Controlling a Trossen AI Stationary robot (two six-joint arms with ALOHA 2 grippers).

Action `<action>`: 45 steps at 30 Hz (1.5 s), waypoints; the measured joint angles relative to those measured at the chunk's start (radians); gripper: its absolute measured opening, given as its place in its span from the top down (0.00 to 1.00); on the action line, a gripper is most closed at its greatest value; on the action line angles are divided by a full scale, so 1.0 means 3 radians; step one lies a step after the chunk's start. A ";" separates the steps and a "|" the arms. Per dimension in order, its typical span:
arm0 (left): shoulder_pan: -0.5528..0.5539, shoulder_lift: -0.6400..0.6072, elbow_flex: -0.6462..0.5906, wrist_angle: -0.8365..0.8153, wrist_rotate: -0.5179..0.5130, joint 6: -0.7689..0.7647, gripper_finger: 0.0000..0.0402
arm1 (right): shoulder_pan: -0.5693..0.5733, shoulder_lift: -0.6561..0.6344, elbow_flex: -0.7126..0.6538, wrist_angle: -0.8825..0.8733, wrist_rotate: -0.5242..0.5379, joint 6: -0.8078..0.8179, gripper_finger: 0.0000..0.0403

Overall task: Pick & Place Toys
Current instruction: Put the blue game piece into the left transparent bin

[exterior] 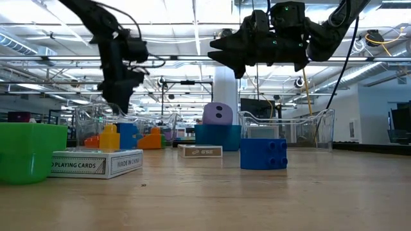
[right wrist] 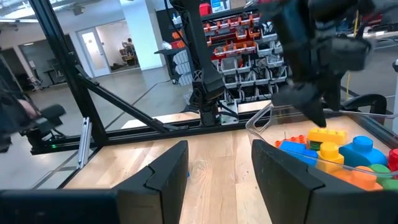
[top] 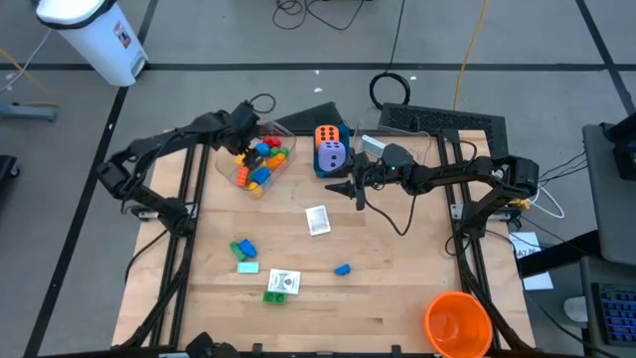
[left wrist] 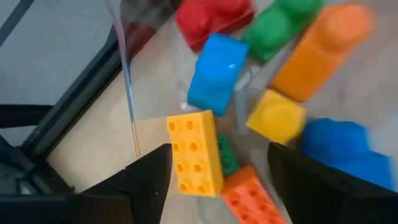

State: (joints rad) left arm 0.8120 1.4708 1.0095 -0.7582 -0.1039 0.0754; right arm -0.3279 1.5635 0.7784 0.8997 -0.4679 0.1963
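My left gripper (top: 242, 139) is open above the clear tub (top: 231, 171) at the table's far left, which holds several coloured bricks. In the left wrist view (left wrist: 217, 180) its fingers stand on either side of a yellow brick (left wrist: 194, 152) lying among the others, and I see no touch. My right gripper (top: 355, 189) is open and empty, raised above the table's middle (right wrist: 217, 177). On the table lie a white card (top: 318, 220), a blue brick (top: 343, 268), blue and green bricks (top: 241, 248) and a card box (top: 283, 281).
A blue box (top: 320, 167) at the far middle holds an orange die (top: 327, 133) and a purple die (top: 332, 154). A second clear tub (exterior: 289, 131) stands to the right of it. A big orange cup (top: 457, 323) stands at the near right corner.
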 joint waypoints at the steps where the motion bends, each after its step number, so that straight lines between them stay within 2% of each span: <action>1: -0.0030 0.0000 0.0091 -0.0097 0.0001 0.0007 0.32 | 0.0001 0.0000 0.0000 0.0001 0.0000 -0.0005 0.58; 4: -0.0106 -0.0054 0.0288 -0.0276 0.0002 0.0172 0.32 | 0.0001 0.0000 0.0000 -0.0032 -0.0001 -0.0023 0.58; 9: -0.0213 -0.0379 0.0417 -0.0260 0.0021 0.0329 0.32 | 0.0000 0.0000 0.0000 -0.0122 -0.0001 -0.0023 0.58; 15: -0.0279 -0.1135 0.0232 0.0236 0.0522 0.0338 0.33 | 0.0001 0.0000 0.0000 -0.0149 -0.0002 -0.0023 0.58; 21: -0.0478 -0.1918 -0.0539 0.1447 0.1104 0.0176 0.36 | 0.0001 0.0000 0.0000 -0.0150 -0.0001 -0.0023 0.58; 26: -0.0806 -0.2364 -0.1370 0.2401 0.1130 -0.0114 0.38 | 0.0001 0.0000 0.0000 -0.0150 -0.0001 -0.0023 0.58; 31: -0.1234 -0.2480 -0.2070 0.3347 0.1126 -0.0522 0.38 | 0.0000 0.0000 0.0000 -0.0149 -0.0002 -0.0095 0.58; 35: -0.1673 -0.2448 -0.2407 0.3861 0.0817 -0.0771 0.39 | 0.0001 0.0000 0.0000 -0.0149 -0.0001 -0.0229 0.57; 40: -0.2382 -0.2265 -0.2494 0.3958 0.0090 -0.0819 0.39 | 0.0008 0.0000 0.0000 -0.0149 -0.0002 -0.0259 0.57; 45: -0.3066 -0.1844 -0.2492 0.4448 -0.0694 -0.0609 0.39 | 0.0010 0.0000 0.0000 -0.0183 -0.0003 -0.0355 0.57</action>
State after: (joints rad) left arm -0.1078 0.9176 0.2619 0.5763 -0.3121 -0.1074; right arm -0.3248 1.5635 0.7784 0.8450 -0.4687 0.0897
